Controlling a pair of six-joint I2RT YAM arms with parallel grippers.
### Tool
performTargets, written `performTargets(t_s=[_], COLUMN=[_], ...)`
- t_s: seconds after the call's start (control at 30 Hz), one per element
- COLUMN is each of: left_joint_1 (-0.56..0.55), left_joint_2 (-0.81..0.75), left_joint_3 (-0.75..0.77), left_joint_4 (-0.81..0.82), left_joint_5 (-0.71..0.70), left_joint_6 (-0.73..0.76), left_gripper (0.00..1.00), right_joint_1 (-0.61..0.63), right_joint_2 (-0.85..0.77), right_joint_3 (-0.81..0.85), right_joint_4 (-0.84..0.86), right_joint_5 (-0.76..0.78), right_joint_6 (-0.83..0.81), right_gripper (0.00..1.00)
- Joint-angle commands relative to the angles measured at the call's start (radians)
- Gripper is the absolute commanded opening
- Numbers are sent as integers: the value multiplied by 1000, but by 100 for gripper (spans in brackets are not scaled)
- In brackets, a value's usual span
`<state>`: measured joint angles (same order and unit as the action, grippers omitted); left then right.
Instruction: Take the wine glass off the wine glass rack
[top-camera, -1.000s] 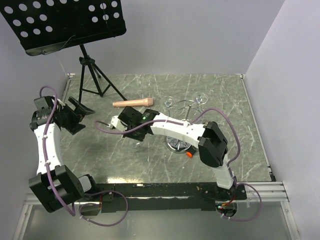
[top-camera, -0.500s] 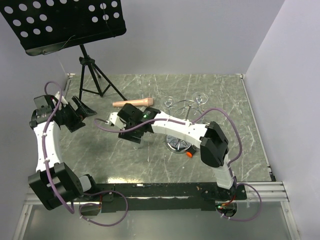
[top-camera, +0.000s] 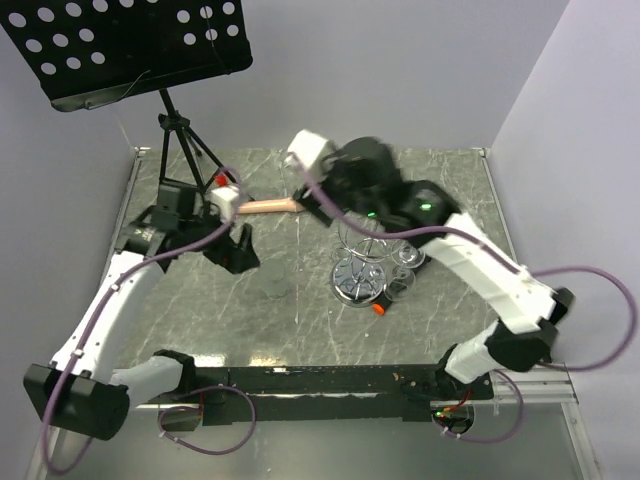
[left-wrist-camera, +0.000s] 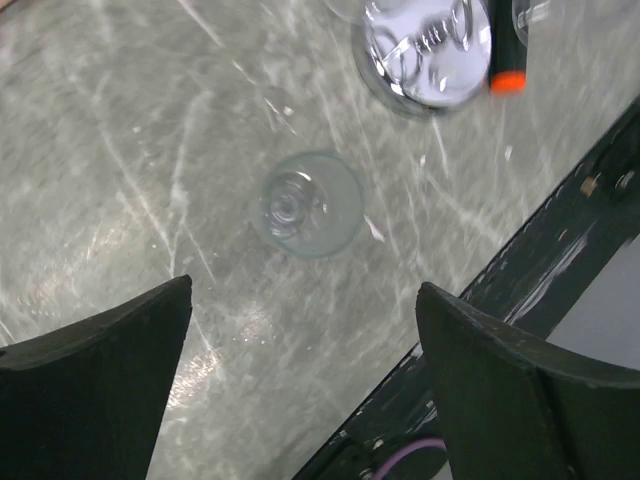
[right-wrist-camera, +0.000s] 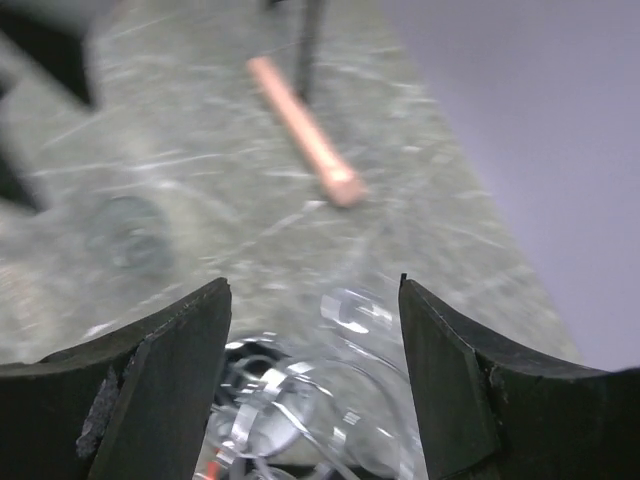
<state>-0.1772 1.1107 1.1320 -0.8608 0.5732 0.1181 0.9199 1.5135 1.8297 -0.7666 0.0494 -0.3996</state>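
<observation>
Left wrist view, hazards: wine glass (left-wrist-camera: 308, 203) stands on the desk (left-wrist-camera: 150, 150), near the wine glass rack (left-wrist-camera: 428, 45). Your left end effector (left-wrist-camera: 305, 288), wide open and empty, could topple it when descending. Right end effector (right-wrist-camera: 313, 283), open and empty, may snag rack wires.

Two black fingers (right-wrist-camera: 150, 390) stand apart above a blurred chrome wire rack (right-wrist-camera: 300, 400). Beyond it, a salmon-pink cylindrical rod (right-wrist-camera: 305, 130) lies on the grey-green marbled surface (right-wrist-camera: 200, 150). A blurred clear round glass (right-wrist-camera: 125, 235) sits at left.
</observation>
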Motion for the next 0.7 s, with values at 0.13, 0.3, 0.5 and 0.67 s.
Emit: performTargets(t_s=[0.13, 0.3, 0.5, 0.67], left_joint_1=[-263, -309, -324, -331], left_joint_2=[115, 179, 245, 300], left_joint_3=[-2, 9, 17, 58], left_joint_4=[5, 23, 45, 78], left_joint_5=[-328, -361, -401, -433], left_joint_6=[92, 81, 65, 41], left_gripper=[87, 83, 78, 71], right_joint_1=[-266, -498, -760, -869], right_joint_2=[-174, -274, -380, -435], right_joint_3=[-56, -101, -156, -227], right_joint_4=[47, 75, 72, 59], right_joint_5=[112, 58, -45, -140], right_joint_6=[-96, -3, 130, 185], right_gripper=[72, 68, 68, 69])
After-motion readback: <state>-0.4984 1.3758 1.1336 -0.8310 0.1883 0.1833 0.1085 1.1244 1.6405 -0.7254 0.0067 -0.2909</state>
